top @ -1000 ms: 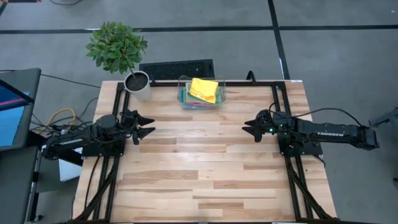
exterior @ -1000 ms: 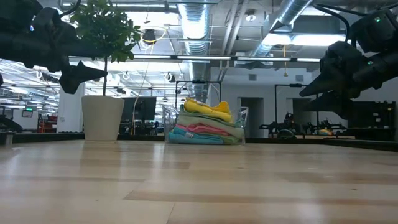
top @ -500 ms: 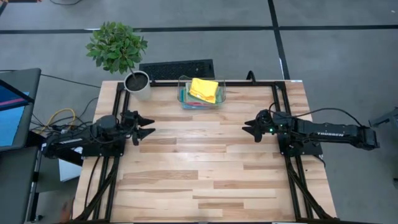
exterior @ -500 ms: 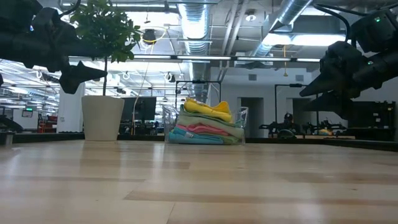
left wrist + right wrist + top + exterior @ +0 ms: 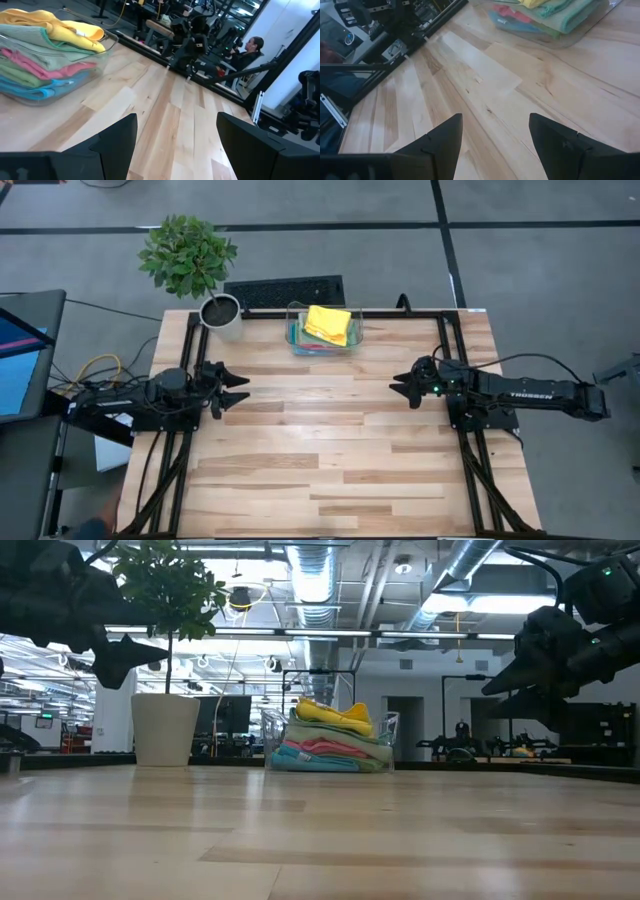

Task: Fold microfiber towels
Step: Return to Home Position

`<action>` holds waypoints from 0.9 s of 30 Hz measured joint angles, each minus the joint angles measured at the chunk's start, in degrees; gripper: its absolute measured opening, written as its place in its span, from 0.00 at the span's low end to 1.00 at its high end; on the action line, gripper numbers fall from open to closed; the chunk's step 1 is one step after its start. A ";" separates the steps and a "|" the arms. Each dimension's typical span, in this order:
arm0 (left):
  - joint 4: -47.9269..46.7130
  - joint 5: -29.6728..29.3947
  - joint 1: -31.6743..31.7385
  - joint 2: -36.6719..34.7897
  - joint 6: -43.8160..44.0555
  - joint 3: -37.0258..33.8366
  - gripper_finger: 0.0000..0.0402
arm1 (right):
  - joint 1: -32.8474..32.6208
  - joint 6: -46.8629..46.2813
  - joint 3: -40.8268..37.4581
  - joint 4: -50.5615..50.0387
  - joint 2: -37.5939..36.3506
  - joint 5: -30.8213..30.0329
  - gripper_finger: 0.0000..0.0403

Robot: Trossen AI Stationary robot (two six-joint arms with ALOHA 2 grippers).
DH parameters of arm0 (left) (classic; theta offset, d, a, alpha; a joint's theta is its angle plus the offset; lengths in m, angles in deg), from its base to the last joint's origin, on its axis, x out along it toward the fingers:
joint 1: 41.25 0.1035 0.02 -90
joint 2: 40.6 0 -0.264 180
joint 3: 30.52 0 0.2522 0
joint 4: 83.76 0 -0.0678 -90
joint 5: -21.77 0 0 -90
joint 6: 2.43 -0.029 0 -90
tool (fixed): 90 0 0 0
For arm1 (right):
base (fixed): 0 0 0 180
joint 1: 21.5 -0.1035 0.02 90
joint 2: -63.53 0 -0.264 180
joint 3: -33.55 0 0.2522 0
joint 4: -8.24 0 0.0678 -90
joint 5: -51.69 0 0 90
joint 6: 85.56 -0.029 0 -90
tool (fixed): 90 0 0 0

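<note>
Table (image 5: pixel 330 450): we see pale wood in joined planks, smooth, with a soft satin sheen that picks up the room lights in the low view.
Towels (image 5: pixel 45 67): soft cloth, matt and lightly napped; no shine on any colour in the stack.
Bin (image 5: pixel 357 335): clear plastic, glossy, with bright glints along its rim.
Left gripper (image 5: pixel 245 387), right gripper (image 5: pixel 394 392): dark, matt and smooth-faced; we cannot tell plastic from metal.
Pot (image 5: pixel 165 730): off-white, smooth and matt; we cannot name the material.
Frame (image 5: pixel 420 311): black, metal by its look, with a dull finish.
Floor (image 5: pixel 540 270): grey, hard and smooth, faintly shiny.
</note>
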 joint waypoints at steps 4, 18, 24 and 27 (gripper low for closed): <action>0.01 -0.01 0.00 0.00 0.00 0.00 0.66 | 0.00 0.00 0.00 0.02 0.00 0.01 0.63; 0.04 -0.01 1.96 1.27 0.00 -0.02 0.66 | 0.02 0.00 0.00 0.00 0.00 0.00 0.63; 0.04 -0.09 2.99 2.70 0.00 -0.02 0.66 | 0.01 0.00 0.00 0.00 0.02 0.02 0.63; 0.07 -0.09 3.63 3.53 0.00 -0.02 0.66 | 0.02 0.00 0.00 0.01 0.00 0.02 0.63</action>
